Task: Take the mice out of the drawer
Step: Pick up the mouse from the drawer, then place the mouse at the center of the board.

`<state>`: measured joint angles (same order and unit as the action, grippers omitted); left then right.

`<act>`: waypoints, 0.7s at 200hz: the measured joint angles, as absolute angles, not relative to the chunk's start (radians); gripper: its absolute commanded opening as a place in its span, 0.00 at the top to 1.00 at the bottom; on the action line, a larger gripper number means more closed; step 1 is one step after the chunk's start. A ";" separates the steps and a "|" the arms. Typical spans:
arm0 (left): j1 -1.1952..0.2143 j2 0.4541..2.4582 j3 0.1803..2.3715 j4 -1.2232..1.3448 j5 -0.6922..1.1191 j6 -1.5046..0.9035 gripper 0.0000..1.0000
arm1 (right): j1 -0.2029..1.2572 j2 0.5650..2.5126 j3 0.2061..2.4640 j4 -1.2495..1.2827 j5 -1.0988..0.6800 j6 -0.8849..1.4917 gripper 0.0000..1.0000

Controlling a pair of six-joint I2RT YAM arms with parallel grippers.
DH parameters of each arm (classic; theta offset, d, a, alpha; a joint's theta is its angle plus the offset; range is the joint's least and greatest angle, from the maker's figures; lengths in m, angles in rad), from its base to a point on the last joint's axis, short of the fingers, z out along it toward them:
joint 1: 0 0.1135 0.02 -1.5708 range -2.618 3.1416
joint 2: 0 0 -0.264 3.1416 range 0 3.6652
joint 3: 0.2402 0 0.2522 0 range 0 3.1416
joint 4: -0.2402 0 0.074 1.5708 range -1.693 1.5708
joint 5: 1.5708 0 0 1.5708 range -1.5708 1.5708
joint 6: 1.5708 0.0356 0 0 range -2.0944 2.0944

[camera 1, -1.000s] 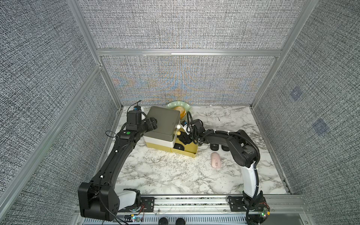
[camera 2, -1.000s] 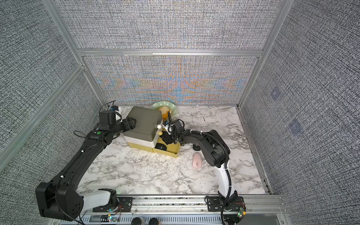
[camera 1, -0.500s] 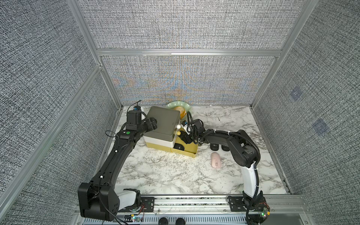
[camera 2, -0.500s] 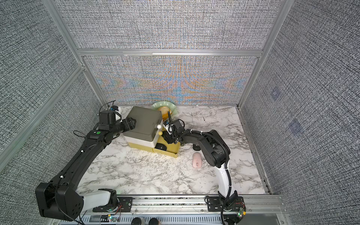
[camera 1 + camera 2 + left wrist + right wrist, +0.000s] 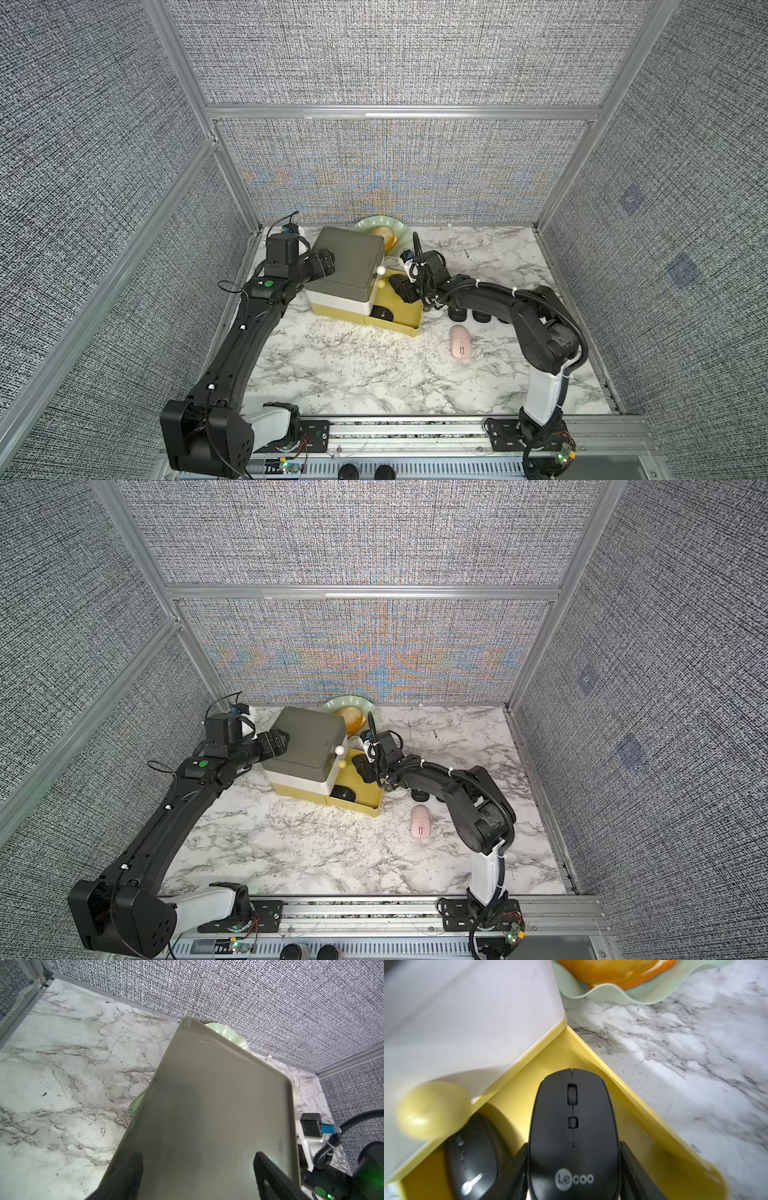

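A glossy black oval mouse (image 5: 573, 1105) is being pinched in the right gripper (image 5: 574, 1146); the left gripper (image 5: 197, 1155) is being held wide above a smooth grey lid (image 5: 207, 1095)

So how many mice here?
6: pale pink oval mouse on the table; three glossy black mice by the right arm; one in the yellow drawer; one in the right claw. More may hide.

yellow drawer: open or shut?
Open. The yellow drawer sticks out from under the white tier, tray exposed; a loose black mouse lies in it, and the right tool grips a second black mouse.
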<state>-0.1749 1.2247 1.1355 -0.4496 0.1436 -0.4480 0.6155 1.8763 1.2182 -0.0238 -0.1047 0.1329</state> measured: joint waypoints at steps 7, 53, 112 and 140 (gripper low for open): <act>-0.175 1.220 1.143 -0.454 0.151 -0.443 0.13 | 0.616 1.850 1.201 -0.027 -0.103 0.148 0.47; -0.175 1.191 1.187 -0.528 0.188 -0.398 0.09 | 0.599 1.639 1.102 -0.082 -0.058 0.236 0.48; -0.265 1.135 1.155 -0.570 0.316 -0.389 0.02 | 0.535 1.309 0.891 -0.242 0.051 0.375 0.48; -0.374 1.110 1.127 -0.562 0.340 -0.422 0.01 | 0.522 1.177 0.769 -0.341 0.129 0.464 0.49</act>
